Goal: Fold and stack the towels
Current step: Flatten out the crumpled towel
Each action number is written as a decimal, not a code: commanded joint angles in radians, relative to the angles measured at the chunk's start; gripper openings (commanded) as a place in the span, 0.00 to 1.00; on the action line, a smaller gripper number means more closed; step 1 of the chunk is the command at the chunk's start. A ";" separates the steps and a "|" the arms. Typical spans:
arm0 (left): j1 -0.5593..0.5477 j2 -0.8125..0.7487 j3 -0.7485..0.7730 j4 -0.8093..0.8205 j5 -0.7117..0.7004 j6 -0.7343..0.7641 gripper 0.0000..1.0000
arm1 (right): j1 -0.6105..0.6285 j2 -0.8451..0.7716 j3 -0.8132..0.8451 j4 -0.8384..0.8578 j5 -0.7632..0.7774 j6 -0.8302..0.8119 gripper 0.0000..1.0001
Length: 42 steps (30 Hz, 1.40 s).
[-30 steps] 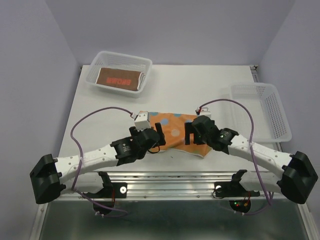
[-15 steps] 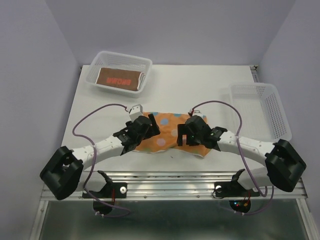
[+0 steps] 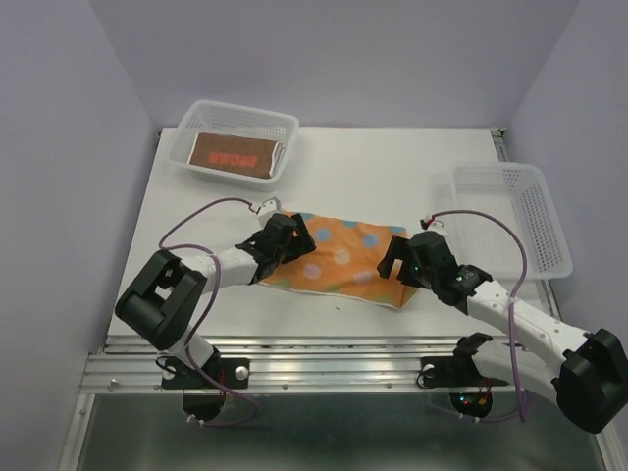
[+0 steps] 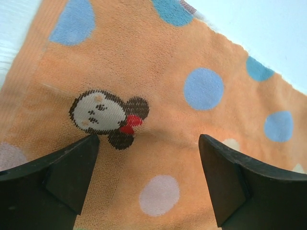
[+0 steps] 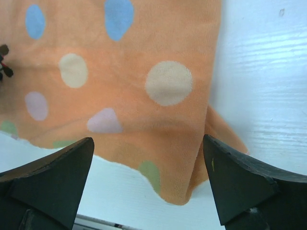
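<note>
A white tabletop (image 3: 392, 167) fills the middle of the top view, closed in by pale lavender walls (image 3: 343, 49) at the back and on both sides. A white mesh plastic basket (image 3: 238, 106) sits near the far left corner, turned slightly askew. A second white mesh basket (image 3: 549, 231), longer from front to back, sits along the right edge, well apart from the first. A ribbed aluminium rail (image 3: 334, 355) runs along the near edge, with a dark glossy panel (image 3: 324, 432) below it. In the right wrist view the tabletop shows fine horizontal grain lines.
</note>
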 commanded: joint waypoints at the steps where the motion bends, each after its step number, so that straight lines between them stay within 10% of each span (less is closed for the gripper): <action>1: 0.070 -0.008 -0.130 -0.093 0.077 -0.037 0.99 | -0.017 0.000 -0.032 0.069 -0.051 0.036 1.00; 20: 0.119 -0.322 -0.223 -0.306 -0.002 -0.133 0.99 | -0.115 0.232 -0.169 0.324 -0.130 0.163 1.00; 31: 0.175 -0.407 -0.217 -0.425 -0.033 -0.195 0.99 | -0.121 -0.164 -0.305 -0.056 0.035 0.387 1.00; 42: 0.175 -0.615 -0.252 -0.499 0.127 -0.189 0.99 | -0.121 -0.353 -0.247 -0.086 -0.208 0.291 1.00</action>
